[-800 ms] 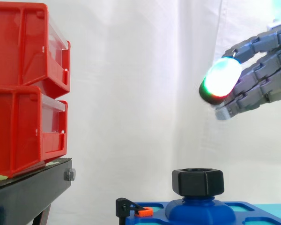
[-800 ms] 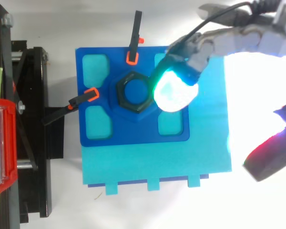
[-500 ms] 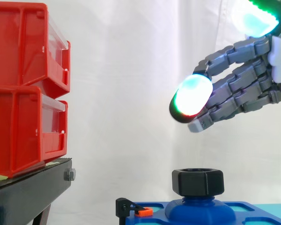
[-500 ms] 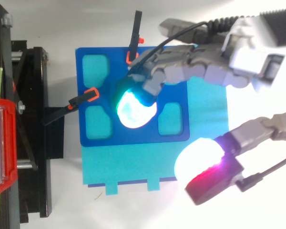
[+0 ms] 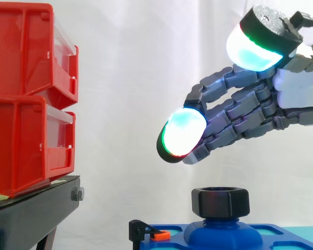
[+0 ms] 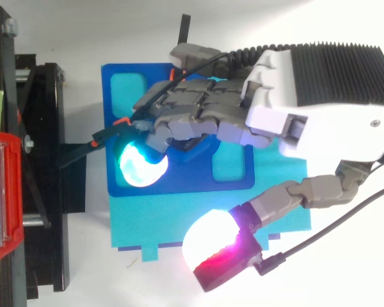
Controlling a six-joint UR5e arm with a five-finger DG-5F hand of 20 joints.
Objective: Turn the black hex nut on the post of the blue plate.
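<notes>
Side view: shows robot hand (image 5: 297, 96) reaching in from the right, spread and relaxed, holding nothing, one glowing fingertip pad (image 5: 181, 133) hanging above and left of black hex nut (image 5: 220, 202), apart from it. Places the nut on the post of blue plate (image 5: 284, 232), bottom centre, with red bins (image 5: 26, 94) on black stand (image 5: 31, 213) at left.

Top view: looks down on robot hand (image 6: 320, 121) stretched across blue plate (image 6: 179, 182), covering the nut, thumb splayed well apart.

Likely trouble: closing from here, missing the nut's flats or snagging orange clamp (image 6: 121, 125), with fingertips lying past the nut.
</notes>
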